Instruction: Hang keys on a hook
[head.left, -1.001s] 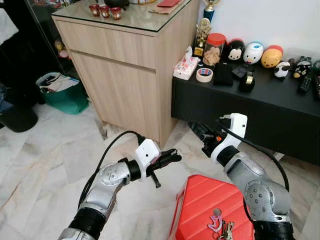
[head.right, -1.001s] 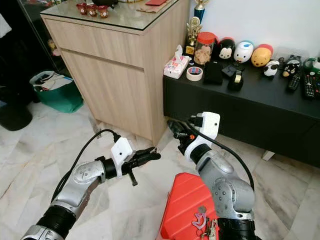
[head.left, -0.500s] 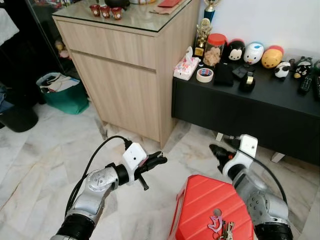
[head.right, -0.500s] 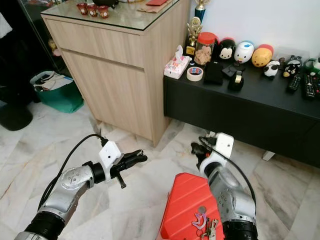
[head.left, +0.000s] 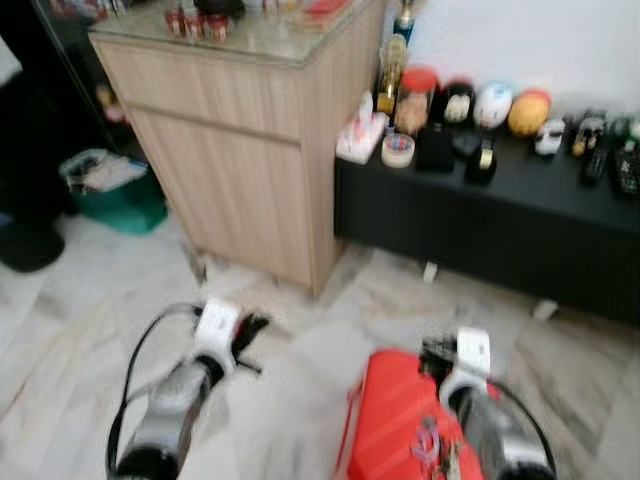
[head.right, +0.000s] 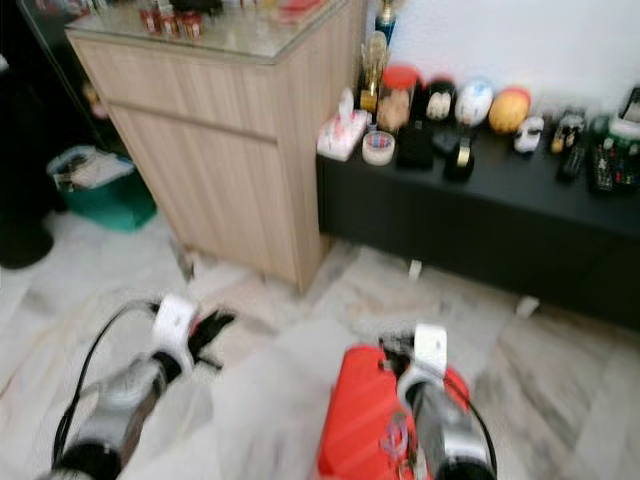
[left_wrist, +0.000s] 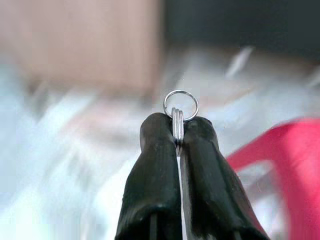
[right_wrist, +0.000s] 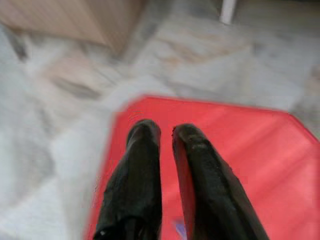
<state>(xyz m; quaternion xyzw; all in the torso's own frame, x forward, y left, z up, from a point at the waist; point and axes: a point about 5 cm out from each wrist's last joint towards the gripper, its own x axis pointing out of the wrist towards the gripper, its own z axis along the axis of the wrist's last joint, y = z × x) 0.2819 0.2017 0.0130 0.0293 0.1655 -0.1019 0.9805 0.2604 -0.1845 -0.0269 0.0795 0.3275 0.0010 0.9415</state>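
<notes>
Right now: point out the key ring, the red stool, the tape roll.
key ring (left_wrist: 181, 106), left wrist view, loop above the fingertips
red stool (head.left: 395, 425), left eye view, top surface
tape roll (head.left: 398, 150), left eye view, its side

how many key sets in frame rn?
2. One key ring pinched in the left gripper; one bunch of keys lying on the red case. Blurry, more could be hidden.

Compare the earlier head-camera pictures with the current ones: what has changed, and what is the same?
Both arms have dropped lower and drawn back toward the robot. The right gripper now sits over the red case; the left gripper is above the floor. The camera is moving, so everything blurs. The keys still lie on the case.
</notes>
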